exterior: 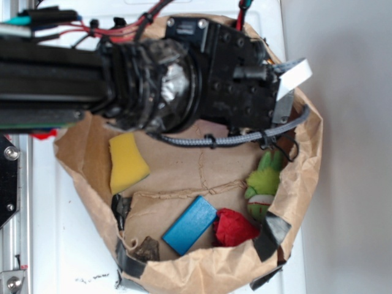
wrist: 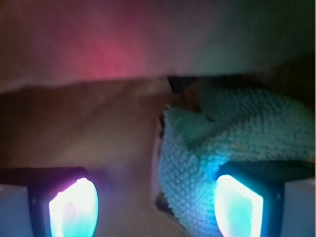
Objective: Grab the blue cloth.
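Note:
The blue cloth (wrist: pixel 232 143) is a fuzzy light teal terry cloth, bunched up on brown paper at the right of the wrist view. My gripper (wrist: pixel 155 207) is open, its two glowing pads wide apart. The right pad (wrist: pixel 237 207) sits over the cloth's lower part, while the left pad (wrist: pixel 74 207) is over bare paper. Part of the cloth's left edge lies in the gap between them. In the exterior view the arm and gripper (exterior: pixel 288 92) reach into the bag's upper right, and the cloth is hidden beneath them.
A crumpled brown paper bag (exterior: pixel 306 184) holds everything. Inside it lie a yellow sponge (exterior: pixel 127 162), a blue rigid block (exterior: pixel 190 225), a red cloth (exterior: pixel 234 228) and a green plush toy (exterior: pixel 264 184). The bag's wall rises close behind the cloth.

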{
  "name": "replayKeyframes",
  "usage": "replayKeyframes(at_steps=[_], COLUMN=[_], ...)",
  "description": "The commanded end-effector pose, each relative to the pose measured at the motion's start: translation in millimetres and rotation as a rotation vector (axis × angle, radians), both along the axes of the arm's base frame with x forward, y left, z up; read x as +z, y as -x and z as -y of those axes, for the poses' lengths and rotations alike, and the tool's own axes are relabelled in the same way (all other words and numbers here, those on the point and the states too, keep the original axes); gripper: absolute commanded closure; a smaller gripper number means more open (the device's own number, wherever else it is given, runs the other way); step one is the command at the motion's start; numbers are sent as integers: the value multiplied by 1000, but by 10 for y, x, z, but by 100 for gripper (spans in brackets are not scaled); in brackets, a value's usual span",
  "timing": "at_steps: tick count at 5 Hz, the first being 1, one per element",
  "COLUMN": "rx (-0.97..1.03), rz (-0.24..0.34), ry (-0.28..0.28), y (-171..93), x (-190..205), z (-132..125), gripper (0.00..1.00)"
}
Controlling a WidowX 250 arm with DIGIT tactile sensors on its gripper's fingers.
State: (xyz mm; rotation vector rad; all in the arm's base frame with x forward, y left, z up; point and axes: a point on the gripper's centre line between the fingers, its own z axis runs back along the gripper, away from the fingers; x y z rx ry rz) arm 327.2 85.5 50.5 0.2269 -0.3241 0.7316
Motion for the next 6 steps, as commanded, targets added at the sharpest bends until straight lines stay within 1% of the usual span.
replayKeyframes(at_steps=[1, 2, 3, 5, 6], rx=[-45, -65, -43, 7, 34], rz=[8, -3, 6, 26, 24], ry=[52, 67, 68, 6, -34], y=[222, 334, 281, 154, 72], x=[338, 414, 439, 314, 203], z=[19, -18, -51, -140, -198], gripper=[0, 0, 0, 0, 0])
